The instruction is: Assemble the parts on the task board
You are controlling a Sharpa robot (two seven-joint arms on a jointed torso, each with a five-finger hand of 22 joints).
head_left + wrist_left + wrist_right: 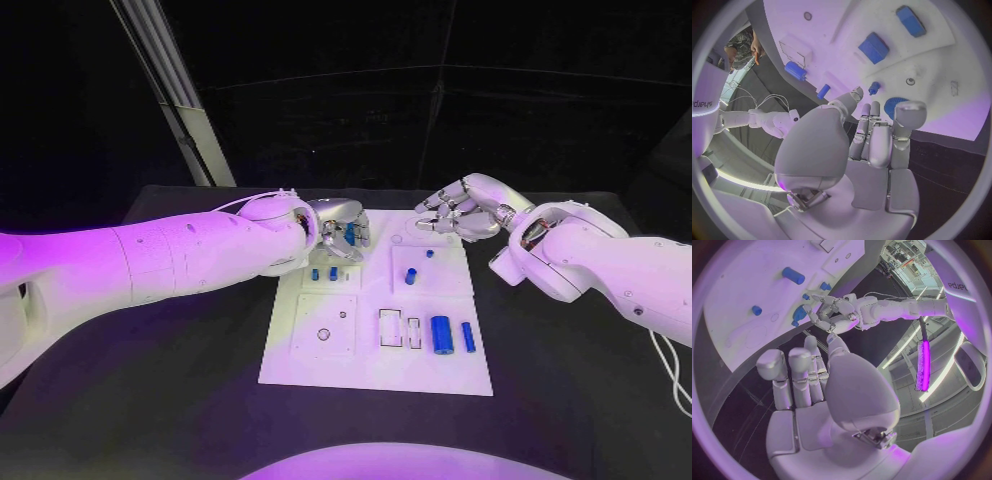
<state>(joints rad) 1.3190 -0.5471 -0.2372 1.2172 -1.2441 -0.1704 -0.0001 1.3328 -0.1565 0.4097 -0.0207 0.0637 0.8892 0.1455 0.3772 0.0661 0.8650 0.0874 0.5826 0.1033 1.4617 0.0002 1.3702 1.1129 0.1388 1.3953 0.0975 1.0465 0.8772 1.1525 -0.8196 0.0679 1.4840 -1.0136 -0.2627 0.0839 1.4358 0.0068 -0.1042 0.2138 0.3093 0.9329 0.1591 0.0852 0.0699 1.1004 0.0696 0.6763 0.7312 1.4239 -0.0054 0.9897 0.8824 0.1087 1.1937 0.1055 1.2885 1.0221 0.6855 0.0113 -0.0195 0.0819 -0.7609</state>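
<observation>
A black table [159,400] carries everything, with dark curtained walls behind it and a pale post [173,90] rising at its far left. In the middle of the table lies the task board [375,372], a white plate reaching from the near side up to the fingers of both hands. The left hand [335,228] sits over the board's far left corner, its fingers [879,135] curled down and close together; something blue shows just past the fingertips in the left wrist view, but I cannot tell whether they hold it. The right hand [459,212] hangs over the far right corner, fingers [795,375] bent inward side by side with nothing seen in them. The board is split into shallow panels. The nearest panel on the right hand's side, well apart from both sets of fingers, holds a large blue cylinder [441,334] lying flat and a thinner blue rod [467,337] just beside it, next to two open rectangular slots [391,327]. Closer to the right fingers, a middle panel holds two small blue parts [411,275]. Just below the left fingers, two small blue pegs [325,273] stand side by side.
</observation>
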